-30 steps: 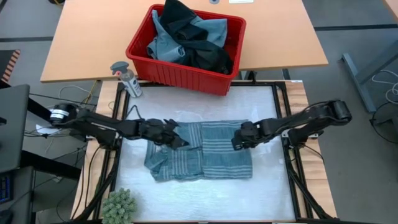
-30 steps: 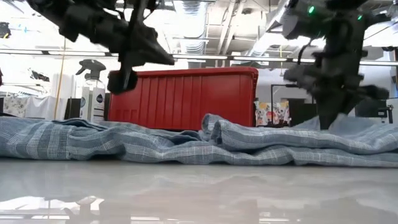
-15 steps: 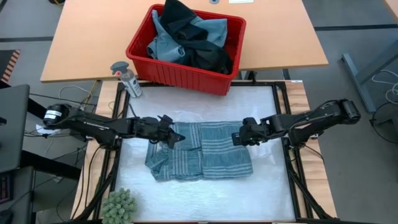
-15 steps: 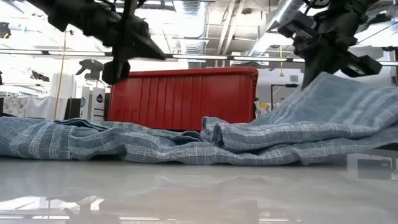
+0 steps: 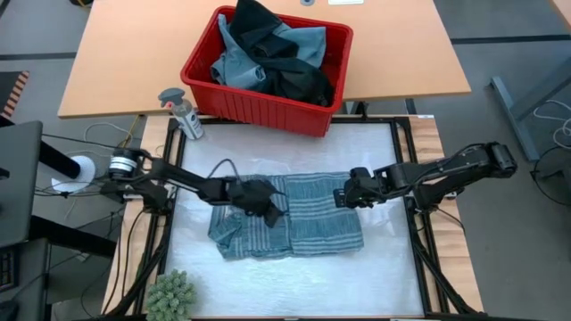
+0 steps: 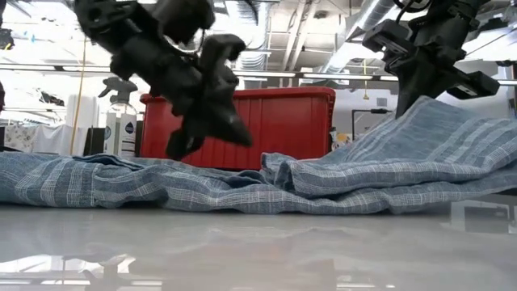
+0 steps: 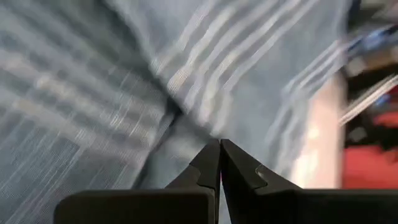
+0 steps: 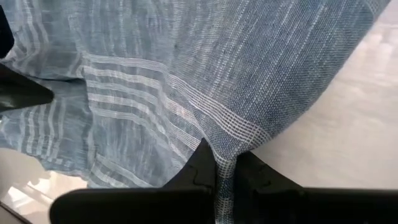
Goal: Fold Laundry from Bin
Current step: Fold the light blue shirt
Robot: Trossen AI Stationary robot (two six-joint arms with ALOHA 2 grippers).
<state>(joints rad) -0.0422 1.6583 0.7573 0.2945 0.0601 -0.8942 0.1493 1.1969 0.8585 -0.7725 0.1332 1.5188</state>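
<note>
Striped shirt [image 5: 290, 225] lay on the table [image 5: 294, 285], near the red bin [image 5: 259, 111]. Right gripper [image 5: 343, 196] pinched its raised edge; left gripper [image 5: 272, 209] hovered above it, fingers together, empty.

A white padded work surface [image 5: 294, 267] is framed by dark metal rails and set on a light wooden base. Beyond its far edge a separate wooden table [image 5: 134, 62] is placed. A spray bottle [image 5: 181, 112] is stood at the far left corner of the work surface, and a small green plant [image 5: 169, 294] is seen at its near left corner. Grey floor [image 5: 508, 36] is visible around the furniture, with cables laid at the left side. In the low view, exposed ceiling ducts [image 6: 266, 32] and bright overhead light are shown behind the table.
</note>
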